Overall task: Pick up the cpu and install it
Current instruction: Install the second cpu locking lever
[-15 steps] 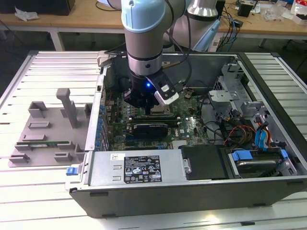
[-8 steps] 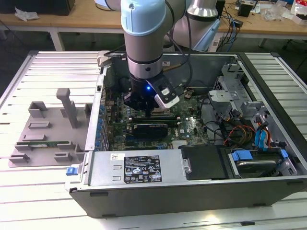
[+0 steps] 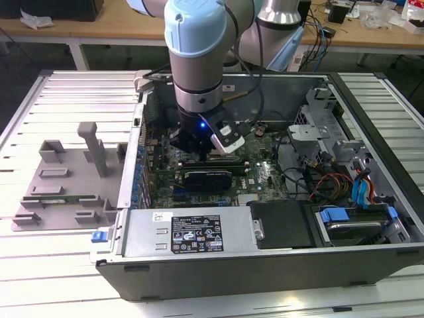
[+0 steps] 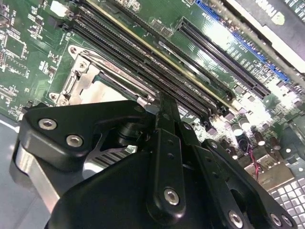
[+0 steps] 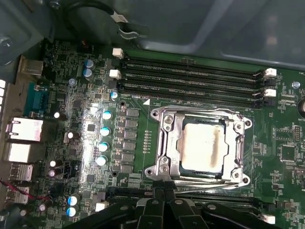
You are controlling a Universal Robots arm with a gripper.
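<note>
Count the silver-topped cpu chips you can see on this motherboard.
1. The cpu sits inside the metal socket frame, next to the long black memory slots. Parts of the board are covered, so another could be hidden.

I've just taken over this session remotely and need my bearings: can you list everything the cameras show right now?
cpu: one, silvery-white, seated inside the socket frame on the motherboard.
socket frame: one, bare metal, around the cpu.
memory slots: several, black, in a row beside the socket.
motherboard: one, green, on the case floor.
computer case: one, grey, lying open on the slatted table.
power supply: one, grey with a black label, along the case's near wall.
fixture tray: one, grey, on the table at the exterior view's left.
gripper: one, black, low over the board just next to the socket.
</note>
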